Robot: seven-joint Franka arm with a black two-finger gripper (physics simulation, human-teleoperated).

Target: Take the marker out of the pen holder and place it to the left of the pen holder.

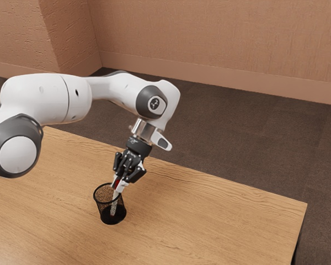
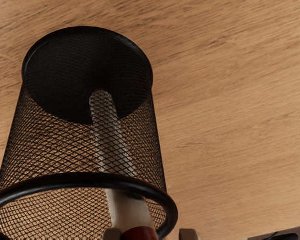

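Above the rim of the pen holder (image 1: 103,208), the gripper (image 1: 119,184) is positioned with jaws wide — one on each side of the marker (image 2: 132,212), a gap visible at one side. The marker stands tilted inside the holder, red end uppermost — projecting beyond the rim.
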